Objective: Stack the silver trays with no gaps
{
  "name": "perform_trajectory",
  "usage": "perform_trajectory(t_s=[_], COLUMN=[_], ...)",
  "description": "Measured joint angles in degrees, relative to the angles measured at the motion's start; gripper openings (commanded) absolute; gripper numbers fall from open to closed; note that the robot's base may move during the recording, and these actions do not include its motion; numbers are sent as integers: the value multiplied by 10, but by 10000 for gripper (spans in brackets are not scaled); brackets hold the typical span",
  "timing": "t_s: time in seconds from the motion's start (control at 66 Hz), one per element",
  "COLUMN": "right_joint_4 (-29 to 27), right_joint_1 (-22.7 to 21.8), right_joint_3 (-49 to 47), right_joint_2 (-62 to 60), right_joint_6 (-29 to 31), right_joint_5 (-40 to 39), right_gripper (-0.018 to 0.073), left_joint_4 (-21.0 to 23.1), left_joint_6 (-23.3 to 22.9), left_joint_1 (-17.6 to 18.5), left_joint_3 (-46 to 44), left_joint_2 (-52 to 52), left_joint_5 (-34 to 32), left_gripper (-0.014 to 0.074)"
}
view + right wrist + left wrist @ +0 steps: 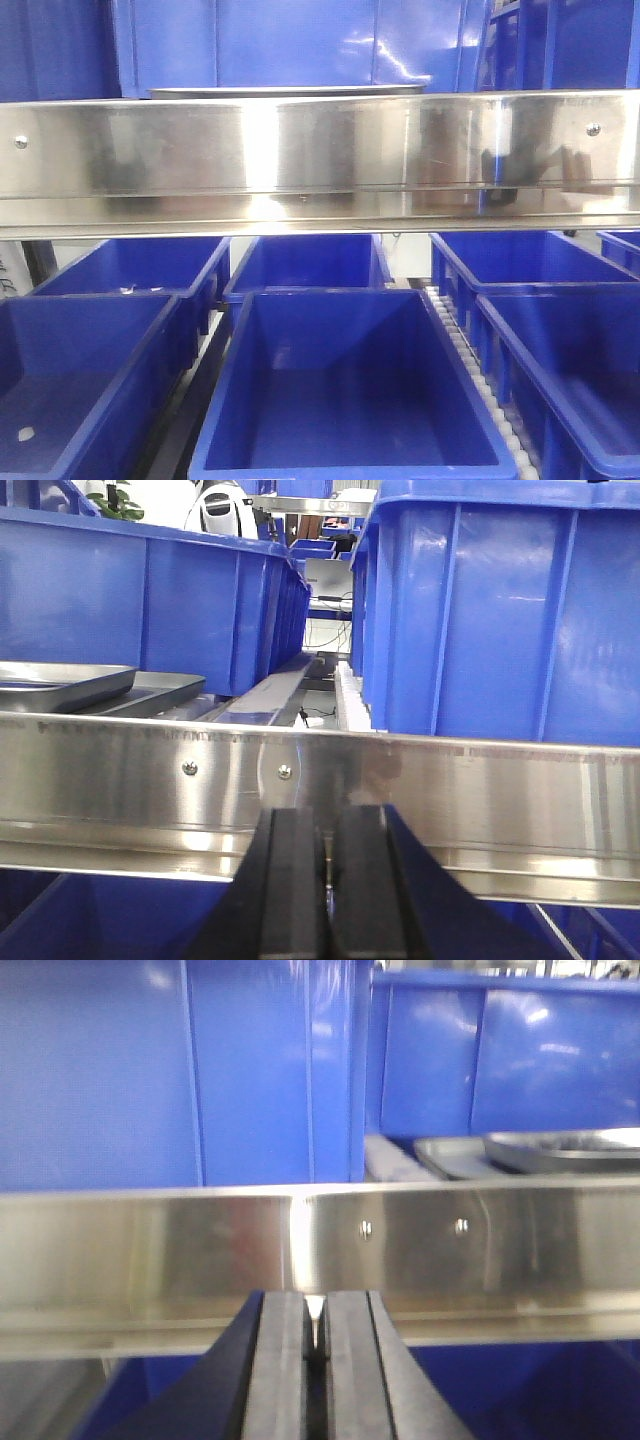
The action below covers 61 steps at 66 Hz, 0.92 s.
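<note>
Behind the steel shelf rail (320, 160), the silver trays (90, 688) were seen on the upper level, between the left gripper (314, 1360) and right gripper (325, 880), both closed and empty, neither judged nearer.

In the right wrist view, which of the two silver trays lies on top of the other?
The tilted tray at the far left edge; its rim rests on the flatter tray under it.

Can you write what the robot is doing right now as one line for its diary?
left gripper: shut, empty | right gripper: shut, empty | silver trays: on shelf behind steel rail, untouched
</note>
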<state>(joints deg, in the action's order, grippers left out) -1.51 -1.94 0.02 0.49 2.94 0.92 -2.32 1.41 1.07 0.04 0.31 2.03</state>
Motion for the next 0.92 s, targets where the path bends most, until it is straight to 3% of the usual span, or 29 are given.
perform_trajectory(t_s=[0.924], right_joint_4=[0], right_joint_1=[0], right_joint_3=[0], right_joint_2=[0], right_joint_6=[0], right_joint_5=[0], right_gripper=[-18], left_joint_4=[-4], left_joint_6=[0], left_joint_1=[0], left_joint_3=[1], left_joint_2=[0], left_joint_5=[-10], left_gripper=[4])
